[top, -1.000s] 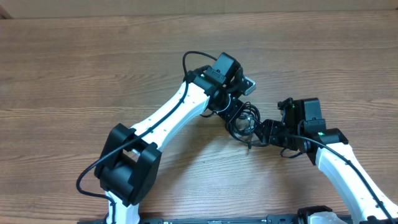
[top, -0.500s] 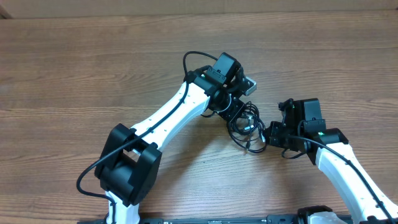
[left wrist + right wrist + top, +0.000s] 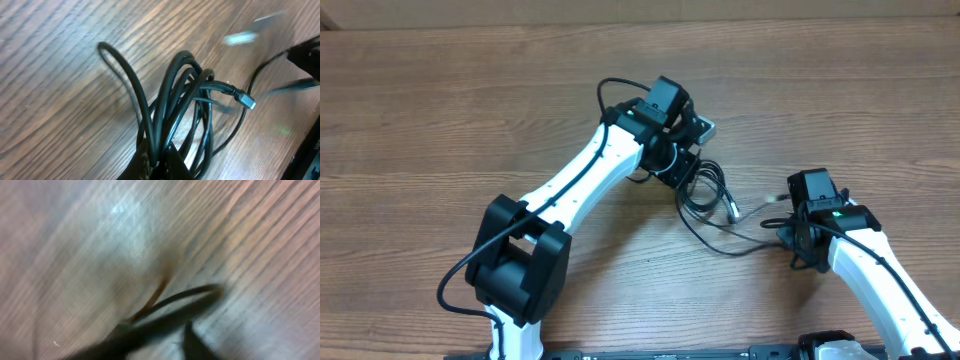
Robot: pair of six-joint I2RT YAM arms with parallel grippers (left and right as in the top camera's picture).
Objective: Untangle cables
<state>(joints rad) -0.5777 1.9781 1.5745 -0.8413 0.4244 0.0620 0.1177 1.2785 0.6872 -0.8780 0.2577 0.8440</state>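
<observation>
The brown wood-grain table [image 3: 440, 100] is left open to its far edge. Near the middle, thin black cables [image 3: 705, 195] are pinched in the closed left gripper [image 3: 678, 170]; the right gripper [image 3: 795, 240] is partly open.

Thin blk cables [image 3: 167, 107] bunched in loops, silver plug [image 3: 246, 101] poking out, strand trailing right.

Bench [image 3: 440, 110]: brown wood surface, grain lines running across it.
Pale strip [image 3: 620, 10]: lies along the far bench edge.
</observation>
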